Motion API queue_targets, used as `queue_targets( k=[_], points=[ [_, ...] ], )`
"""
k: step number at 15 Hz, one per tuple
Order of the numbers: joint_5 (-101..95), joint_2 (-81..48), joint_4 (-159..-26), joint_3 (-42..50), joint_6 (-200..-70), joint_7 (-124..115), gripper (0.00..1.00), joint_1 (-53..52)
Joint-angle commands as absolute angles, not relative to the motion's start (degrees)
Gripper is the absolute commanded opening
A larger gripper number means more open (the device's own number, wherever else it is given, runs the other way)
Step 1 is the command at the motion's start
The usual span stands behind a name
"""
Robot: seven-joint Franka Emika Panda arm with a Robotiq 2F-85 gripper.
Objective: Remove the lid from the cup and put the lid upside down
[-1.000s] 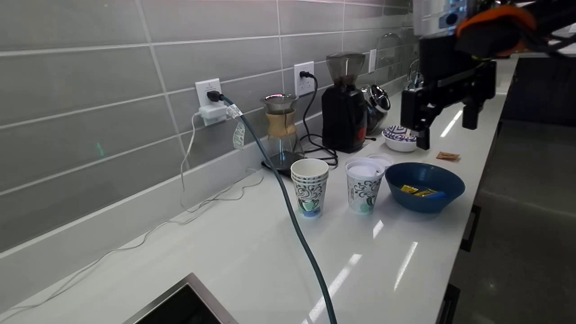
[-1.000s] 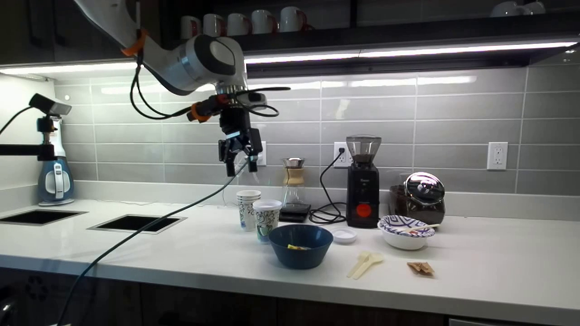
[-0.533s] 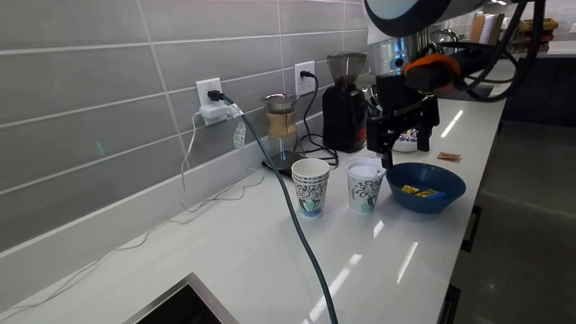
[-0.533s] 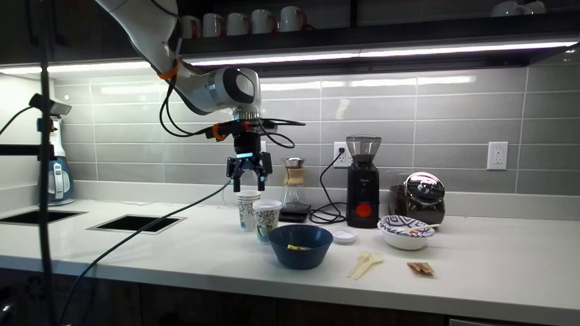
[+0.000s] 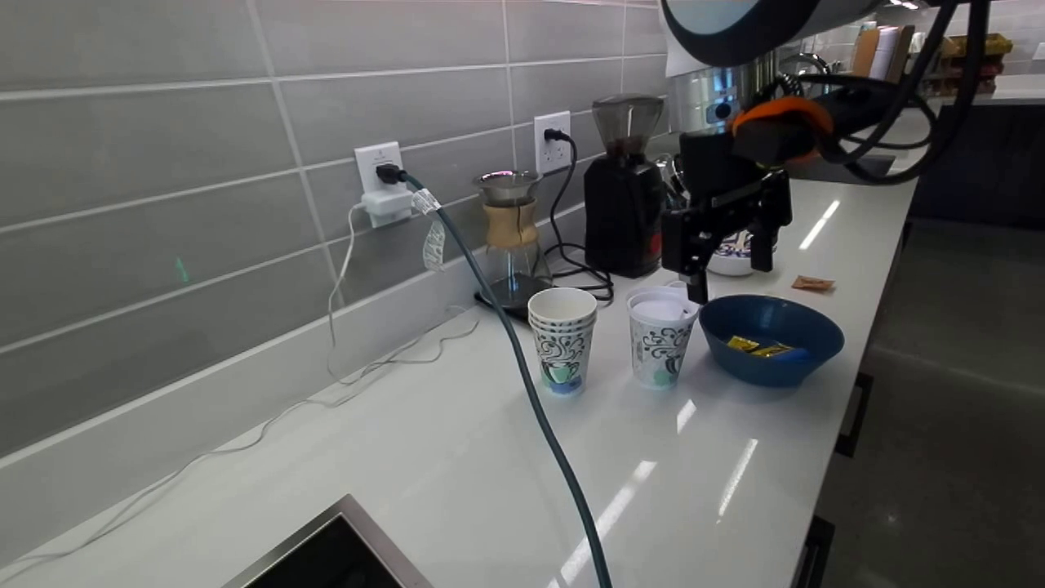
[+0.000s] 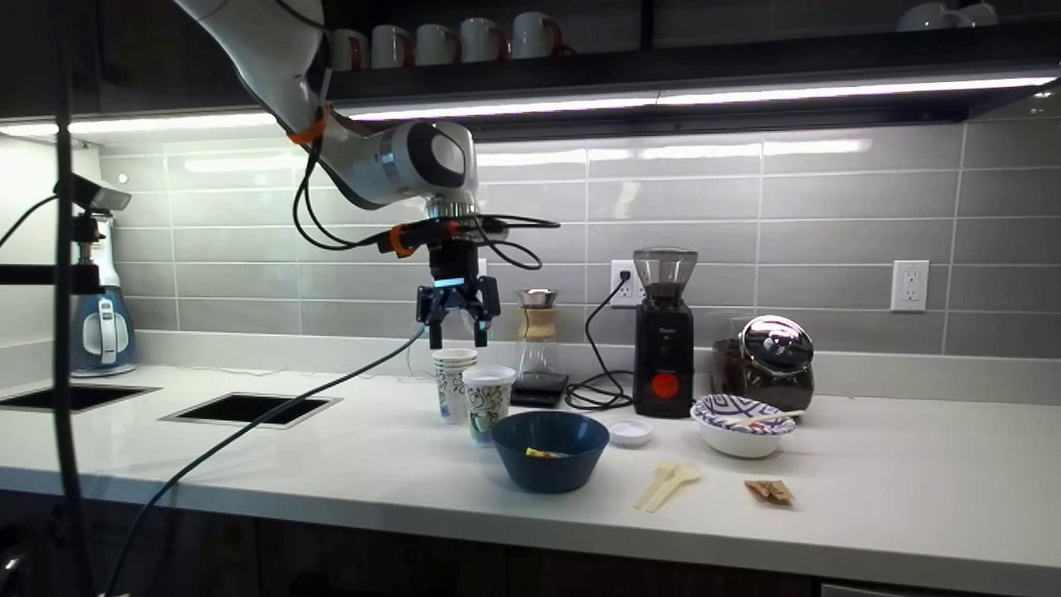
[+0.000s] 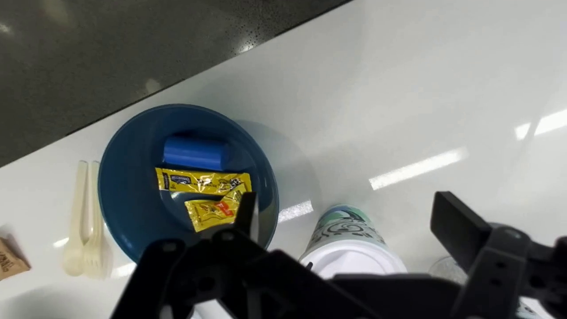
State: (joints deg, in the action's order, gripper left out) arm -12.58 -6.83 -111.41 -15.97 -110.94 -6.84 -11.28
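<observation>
The cup (image 5: pixel 660 353) is a white paper cup with a dark swirl and teal pattern, standing upright on the counter. It shows in both exterior views (image 6: pixel 487 414) and the wrist view (image 7: pixel 347 228). A round white lid (image 7: pixel 354 257) with a raised rim sits on it; it also shows in the exterior views (image 5: pixel 663 307) (image 6: pixel 489 375). Another round white lid (image 6: pixel 630 433) lies on the counter. My gripper (image 6: pixel 458 337) hangs above the cup, open, empty and apart from it. In the wrist view the cup lies between the fingers (image 7: pixel 345 206), its lid partly hidden by the gripper.
A stack of cups (image 6: pixel 452 390) stands close beside the cup. The dark blue bowl (image 6: pixel 551 464) with yellow packets stands on another side. A thick cable (image 5: pixel 539 400) hangs across the counter. Carafe (image 6: pixel 539 348), grinder (image 6: pixel 663 356), patterned bowl (image 6: pixel 742 435) and wooden cutlery (image 6: pixel 667 485) are nearby.
Between one second and half a second ago, my gripper came lower and nearer above the cups and straightened. Since then it has risen only slightly. It stays open; the cup and lids have not moved.
</observation>
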Motion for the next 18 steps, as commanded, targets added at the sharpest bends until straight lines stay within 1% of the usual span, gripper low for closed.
queue_targets(
  k=[1, 5, 6, 8, 9, 10, 11, 14, 16, 17, 18],
  points=[
    [-14.63, -11.31, -108.99, -15.53, -114.40, -3.20, 1.00, -13.89],
    [-17.70, -14.17, -107.86, -15.16, -117.37, -1.93, 1.00, -15.95],
    [-18.60, -14.52, -107.79, -15.12, -118.39, -1.74, 0.94, -16.38],
    [-19.29, -15.16, -107.38, -15.16, -119.63, -0.75, 0.71, -16.89],
    [-19.17, -15.41, -107.28, -15.21, -120.47, 0.05, 0.69, -16.98],
    [-18.91, -15.51, -107.35, -15.26, -121.44, 1.00, 0.62, -17.00],
    [-18.90, -15.57, -107.34, -15.24, -121.99, 1.63, 0.61, -17.10],
    [-19.08, -15.34, -107.85, -15.22, -124.76, 3.92, 0.48, -17.09],
    [-18.69, -15.29, -108.01, -15.24, -126.02, 5.27, 0.45, -16.94],
    [-18.32, -15.36, -108.02, -15.26, -126.45, 5.97, 0.40, -16.80],
    [-17.93, -15.44, -108.06, -15.32, -126.86, 6.88, 0.41, -16.67]
  ],
)
